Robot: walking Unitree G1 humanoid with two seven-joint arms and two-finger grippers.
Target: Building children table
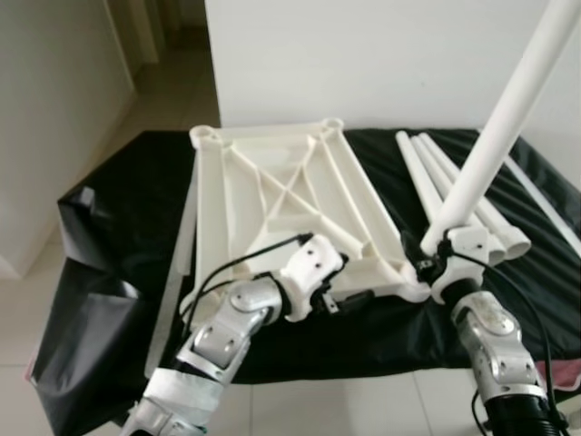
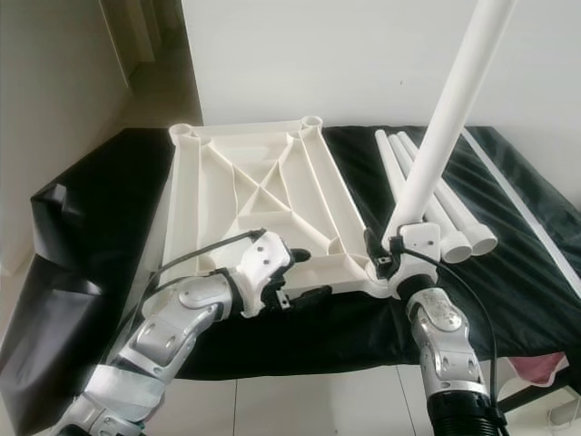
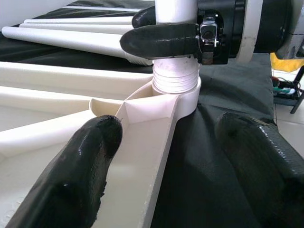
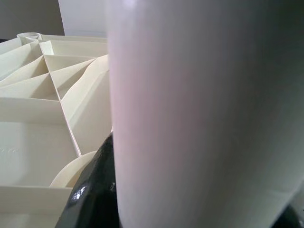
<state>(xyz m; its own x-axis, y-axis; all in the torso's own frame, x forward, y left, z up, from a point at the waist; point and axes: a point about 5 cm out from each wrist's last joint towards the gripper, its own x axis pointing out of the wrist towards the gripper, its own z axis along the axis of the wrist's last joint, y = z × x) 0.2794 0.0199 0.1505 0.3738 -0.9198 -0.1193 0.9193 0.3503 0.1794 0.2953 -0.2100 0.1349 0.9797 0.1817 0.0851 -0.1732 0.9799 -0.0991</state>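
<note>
Screwing leg [image 1: 508,118] into tabletop [image 1: 281,204] corner socket [image 3: 175,92], my 5 o'clock. Right gripper [image 3: 164,35] clamped on leg just above threads; leg leans toward 1 o'clock, I straighten before turning. Left gripper [image 3: 175,156] fingers apart, straddling tabletop rim; I'd press frame down.

The left arm is reaching forward, its left gripper [image 2: 304,295] lying low with fingers [image 3: 80,161] spread apart. The right arm is angling upward, its right gripper [image 2: 386,259] clamping its fingers [image 3: 159,40] around a pole [image 2: 445,118].
</note>
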